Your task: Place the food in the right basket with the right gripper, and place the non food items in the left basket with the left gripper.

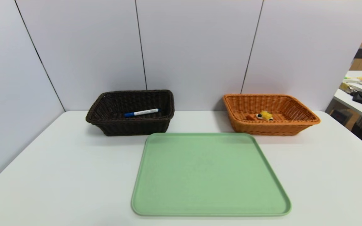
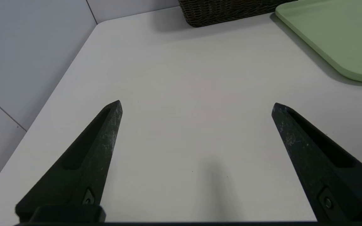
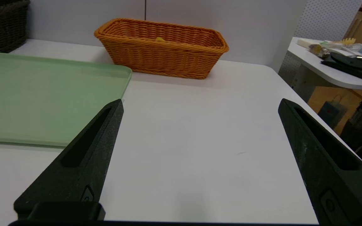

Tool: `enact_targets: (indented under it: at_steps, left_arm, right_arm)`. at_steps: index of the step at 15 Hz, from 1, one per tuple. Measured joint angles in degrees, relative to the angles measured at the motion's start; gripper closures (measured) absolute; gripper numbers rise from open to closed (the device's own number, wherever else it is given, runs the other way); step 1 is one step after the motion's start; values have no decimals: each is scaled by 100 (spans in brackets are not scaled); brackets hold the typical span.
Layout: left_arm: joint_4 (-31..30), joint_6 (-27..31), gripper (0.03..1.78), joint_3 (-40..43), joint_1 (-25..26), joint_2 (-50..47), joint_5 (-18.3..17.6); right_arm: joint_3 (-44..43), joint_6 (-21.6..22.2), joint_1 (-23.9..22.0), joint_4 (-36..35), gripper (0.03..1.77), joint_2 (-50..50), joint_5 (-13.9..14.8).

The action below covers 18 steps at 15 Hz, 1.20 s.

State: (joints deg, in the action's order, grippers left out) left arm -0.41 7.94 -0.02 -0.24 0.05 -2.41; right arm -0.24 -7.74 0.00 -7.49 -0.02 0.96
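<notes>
Green tray (image 1: 211, 174) before both baskets (image 1: 130, 128)

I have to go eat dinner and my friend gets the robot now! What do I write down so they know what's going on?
Left tool: open, nothing in it, over the table's left side.
Right tool: open, nothing in it, over the table's right side.
Non-food: the marker pen lies in the dark brown basket. No duck can be seen.
Food: the toy waffle lies in the orange basket.
Done: both of those are sorted.
Left: nothing that shows; the green tray is bare.
</notes>
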Motion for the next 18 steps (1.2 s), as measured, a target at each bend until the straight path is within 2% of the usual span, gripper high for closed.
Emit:
enact_targets:
  at_steps: [3, 4, 5, 9, 13, 18]
  left_arm:
    - [12, -4, 12, 2, -5, -2, 7]
    - [26, -41, 12, 2, -5, -2, 5]
    - [34, -108, 12, 2, -5, -2, 11]
    - [51, -267, 12, 2, -2, -2, 21]
    - [51, -282, 12, 2, -2, -2, 40]
    - [52, -306, 12, 2, 0, -2, 41]
  right_arm:
    - [20, 0, 0, 33, 10, 0, -639]
    - [22, 0, 0, 10, 10, 0, -763]
    - [22, 6, 0, 32, 10, 0, -755]
    - [24, 11, 0, 444, 10, 0, -391]
    - [24, 35, 0, 773, 10, 2, -372]
    - [24, 155, 0, 801, 10, 2, -361]
